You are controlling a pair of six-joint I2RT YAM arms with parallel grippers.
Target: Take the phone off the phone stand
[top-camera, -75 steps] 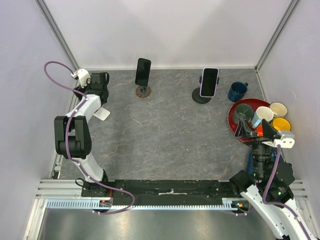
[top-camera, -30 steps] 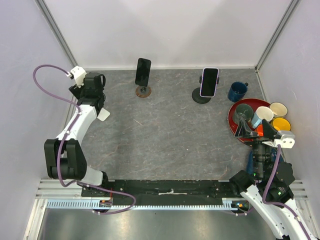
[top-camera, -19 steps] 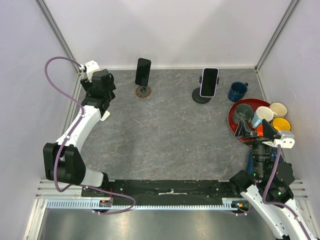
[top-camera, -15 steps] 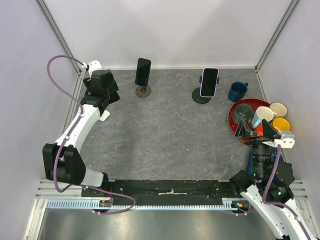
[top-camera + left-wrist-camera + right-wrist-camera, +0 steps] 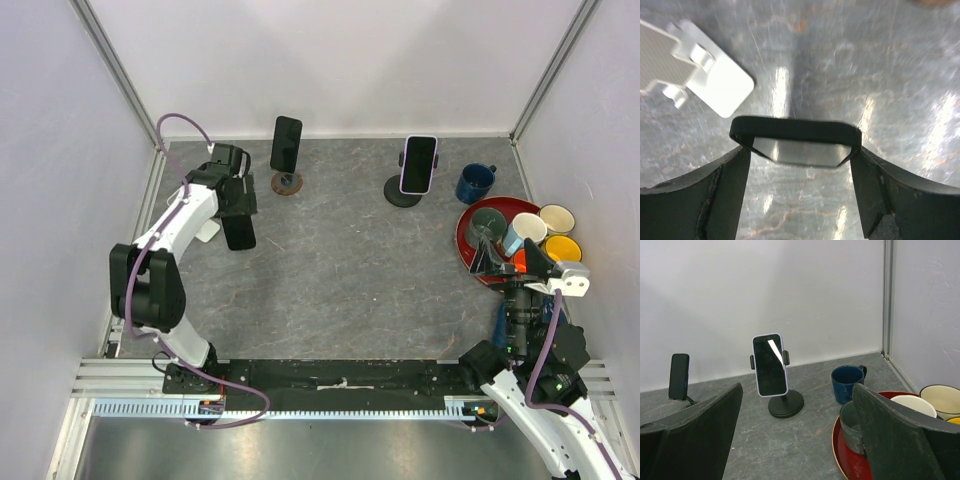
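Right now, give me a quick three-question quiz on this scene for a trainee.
1. True or false: the left gripper holds a phone.
2. How many phones sit on stands? A one, B two, C three.
3. Fill in: the right gripper is ___.

Key:
1. True; its fingers clamp the phone's sides.
2. B: the black phone and the lilac phone.
3. Open, holding nothing.
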